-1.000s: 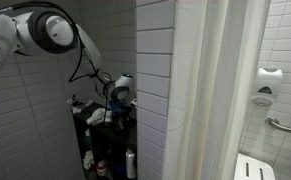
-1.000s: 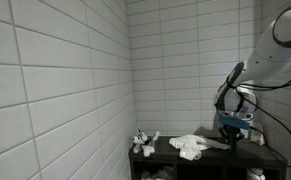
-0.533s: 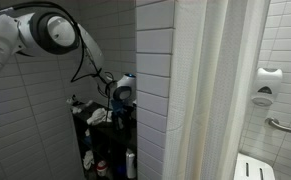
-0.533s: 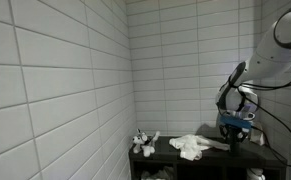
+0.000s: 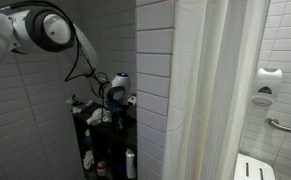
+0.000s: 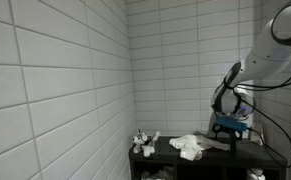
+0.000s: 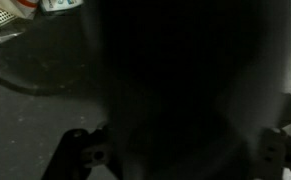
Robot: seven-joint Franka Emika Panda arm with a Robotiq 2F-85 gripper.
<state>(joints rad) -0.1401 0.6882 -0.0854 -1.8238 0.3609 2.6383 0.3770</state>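
Observation:
My gripper (image 6: pixel 232 143) hangs over the right end of a black shelf unit (image 6: pixel 210 158), just right of a crumpled white cloth (image 6: pixel 192 146). In an exterior view the gripper (image 5: pixel 119 113) sits close beside the tiled wall corner (image 5: pixel 155 90), with the cloth (image 5: pixel 98 116) next to it. In the wrist view the gripper (image 7: pixel 175 155) has its fingers (image 7: pixel 77 155) far apart at the picture's two sides. A large dark shape (image 7: pixel 185 80) fills the space between them; it is too dark to name, and I cannot tell whether it touches the fingers.
A small pale toy (image 6: pixel 143 141) stands at the shelf's left end. Lower shelves hold a white bottle (image 5: pixel 131 163) and a red can (image 5: pixel 101 168). Right of the wall corner hang a white shower curtain (image 5: pixel 220 100), a grab bar (image 5: pixel 285 127) and a fold-down seat (image 5: pixel 248 168).
The gripper has shifted slightly along the shelf top toward the cloth, away from the wall corner. The cloth and the toy have not moved.

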